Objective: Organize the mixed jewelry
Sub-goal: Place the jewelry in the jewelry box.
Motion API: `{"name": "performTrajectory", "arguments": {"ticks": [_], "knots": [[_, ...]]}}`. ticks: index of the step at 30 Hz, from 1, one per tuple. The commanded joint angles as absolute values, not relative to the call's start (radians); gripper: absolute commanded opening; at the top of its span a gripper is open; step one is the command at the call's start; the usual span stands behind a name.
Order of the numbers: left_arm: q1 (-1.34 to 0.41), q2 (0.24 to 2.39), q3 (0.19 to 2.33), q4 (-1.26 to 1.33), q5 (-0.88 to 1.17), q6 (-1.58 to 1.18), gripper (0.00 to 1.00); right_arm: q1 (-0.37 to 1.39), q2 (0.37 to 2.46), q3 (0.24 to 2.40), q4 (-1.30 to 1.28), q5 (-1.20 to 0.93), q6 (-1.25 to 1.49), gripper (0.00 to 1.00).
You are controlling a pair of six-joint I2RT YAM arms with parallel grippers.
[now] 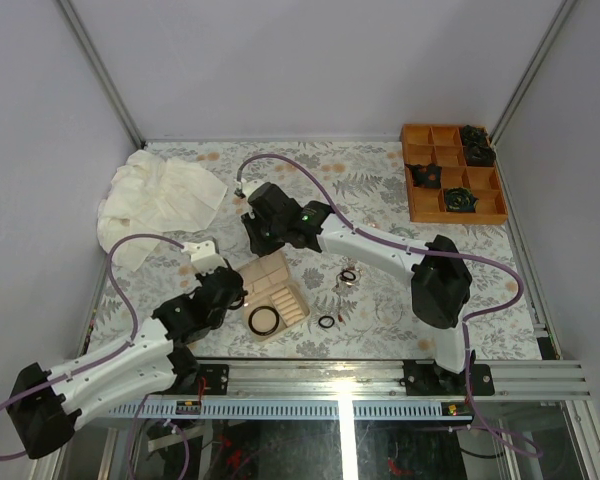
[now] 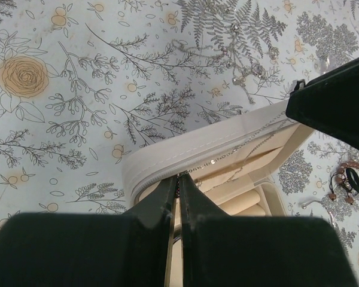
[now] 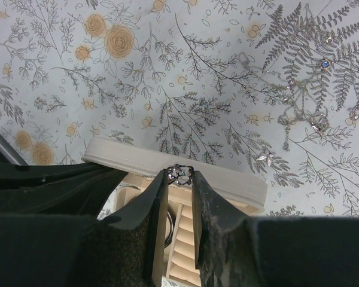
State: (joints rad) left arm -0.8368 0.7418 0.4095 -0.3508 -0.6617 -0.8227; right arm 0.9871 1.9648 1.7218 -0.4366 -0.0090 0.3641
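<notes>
From above, the mixed jewelry lies in two places. A large black bangle (image 1: 263, 320) rests on the near end of the open beige jewelry box (image 1: 285, 290). On the patterned table (image 1: 380, 170) to its right are a small black ring (image 1: 326, 322) and a little cluster of small pieces (image 1: 348, 276). The left gripper (image 1: 238, 292) is at the box's left side and the right gripper (image 1: 254, 243) at its far edge. A white cloth (image 1: 160, 195) and an orange tray (image 1: 412, 190) sit well apart at the back.

In the left wrist view the jaws stand almost together with only a slit between them. A thin silvery chain (image 2: 251, 142) runs from their tips across the box lid, so they seem to pinch it, though the contact is too fine to be sure. A beaded silvery necklace (image 2: 236, 66) lies loose on the table beyond.

In the right wrist view the jaws are narrow, clamped on a tiny dark sparkly piece (image 3: 179, 173) held just above the box's far wall. More silvery pieces (image 3: 305, 113) lie on the table further off.

All of this is likely very light. The chains are limp and prone to tangle or slide out of a grip, so they are best pinched at a bead or clasp. The rings are stiff and smooth and are best taken across the band. Stones and ear wires look fragile, so a gentle squeeze suits them
</notes>
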Motion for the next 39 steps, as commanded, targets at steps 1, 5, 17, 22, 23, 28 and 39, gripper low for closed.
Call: {"name": "performTrajectory", "arguments": {"ticks": [1, 5, 17, 22, 23, 28, 39], "knots": [[-0.834, 0.764, 0.425, -0.292, -0.677, -0.828, 0.00, 0.984, 1.969, 1.775, -0.446, 0.015, 0.342, 0.16], [-0.833, 0.772, 0.421, -0.286, -0.673, -0.830, 0.00, 0.985, 1.976, 1.773, -0.447, 0.013, 0.342, 0.16], [-0.833, 0.793, 0.414, -0.262, -0.672, -0.828, 0.00, 0.986, 1.979, 1.759, -0.422, -0.035, 0.313, 0.16], [-0.834, 0.809, 0.410, -0.250, -0.671, -0.830, 0.00, 0.986, 1.962, 1.740, -0.403, -0.047, 0.306, 0.16], [-0.833, 0.814, 0.411, -0.247, -0.669, -0.831, 0.00, 0.986, 1.960, 1.738, -0.402, -0.049, 0.305, 0.16], [-0.833, 0.828, 0.413, -0.237, -0.671, -0.831, 0.00, 0.990, 1.958, 1.734, -0.397, -0.055, 0.301, 0.16], [-0.833, 0.828, 0.430, -0.242, -0.680, -0.829, 0.00, 0.992, 1.941, 1.741, -0.405, -0.048, 0.294, 0.16]]}}
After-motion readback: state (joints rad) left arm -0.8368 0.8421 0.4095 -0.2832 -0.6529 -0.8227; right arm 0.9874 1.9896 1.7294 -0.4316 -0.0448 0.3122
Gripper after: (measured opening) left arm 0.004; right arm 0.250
